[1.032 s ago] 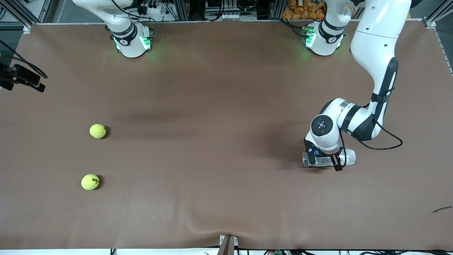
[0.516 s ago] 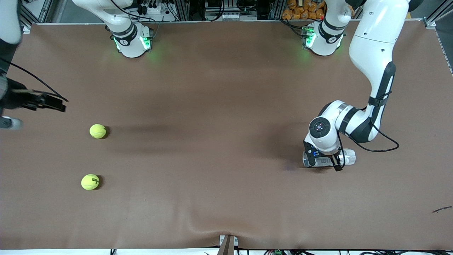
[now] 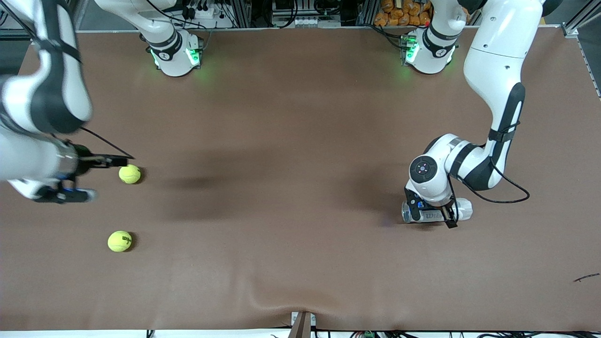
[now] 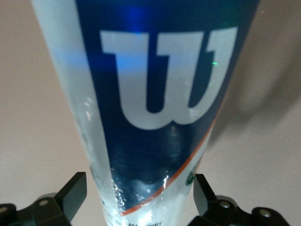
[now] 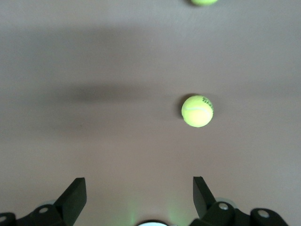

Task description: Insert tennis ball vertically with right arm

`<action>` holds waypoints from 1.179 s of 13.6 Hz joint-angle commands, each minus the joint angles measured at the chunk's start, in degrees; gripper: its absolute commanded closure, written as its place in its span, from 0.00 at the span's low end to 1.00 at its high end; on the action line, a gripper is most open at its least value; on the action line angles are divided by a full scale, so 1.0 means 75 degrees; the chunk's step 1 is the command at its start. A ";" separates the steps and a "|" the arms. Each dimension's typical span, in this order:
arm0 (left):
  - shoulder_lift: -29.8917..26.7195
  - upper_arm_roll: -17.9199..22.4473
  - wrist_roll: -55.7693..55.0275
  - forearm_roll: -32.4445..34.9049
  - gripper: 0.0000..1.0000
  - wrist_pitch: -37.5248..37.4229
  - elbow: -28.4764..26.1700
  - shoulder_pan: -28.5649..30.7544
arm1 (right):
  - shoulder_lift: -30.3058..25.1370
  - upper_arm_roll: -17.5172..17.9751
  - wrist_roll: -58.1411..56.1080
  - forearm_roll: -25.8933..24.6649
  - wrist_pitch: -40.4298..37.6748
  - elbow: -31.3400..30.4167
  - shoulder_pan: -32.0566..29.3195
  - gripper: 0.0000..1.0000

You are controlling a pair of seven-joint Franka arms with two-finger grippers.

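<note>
The table carries a brown cover. The left arm reaches down at its own end of the table, and the left gripper straddles the ball can, which lies on its side. In the left wrist view the fingers stand spread on either side of the can, with no visible contact — not yet a grip. The can is clear plastic: light, smooth and probably slippery, and its thin wall likely flexes under hard pressure. Take it across the middle of the body.

The right gripper hangs spread over the right arm's end of the table, pinching nothing. Two tennis balls lie there, well apart: the farther ball just beside the gripper, and the nearer ball closer to the front camera. A ball is light, springy and felt-covered, so it should grip well — but it rolls if nudged. Close across its widest part.
</note>
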 commanded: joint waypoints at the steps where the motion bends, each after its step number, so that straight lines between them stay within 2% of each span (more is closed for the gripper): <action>1: 0.0155 -0.0005 -0.0249 0.0214 0.00 -0.0117 0.0170 0.0009 | 0.0492 -0.0063 0.0004 -0.0189 -0.0217 0.0087 -0.0196 0.00; 3: 0.0178 -0.0005 -0.0272 0.0214 0.00 -0.0117 0.0159 -0.0003 | 0.0914 -0.0051 0.0004 -0.0189 -0.0182 0.0157 -0.0327 0.00; 6: 0.0225 -0.0005 -0.0261 0.0225 0.01 -0.0105 0.0170 -0.0003 | 0.1009 -0.0051 -0.0019 -0.0108 -0.0147 0.0157 -0.0396 0.00; 9: 0.0237 -0.0005 -0.0272 0.0225 0.11 -0.0093 0.0170 0.0009 | 0.1021 -0.0051 -0.0078 -0.0013 -0.0136 0.0145 -0.0608 0.00; 13: 0.0249 -0.0005 -0.0249 0.0249 0.34 -0.0058 0.0170 -0.0003 | 0.1010 -0.0051 0.0051 -0.0165 -0.0158 0.0181 -0.0340 0.00; 16: 0.0272 -0.0017 -0.0191 0.0260 0.36 0.0199 0.0159 0.0114 | 0.1102 -0.0075 -0.0100 -0.0165 -0.0193 0.0111 -0.0421 0.00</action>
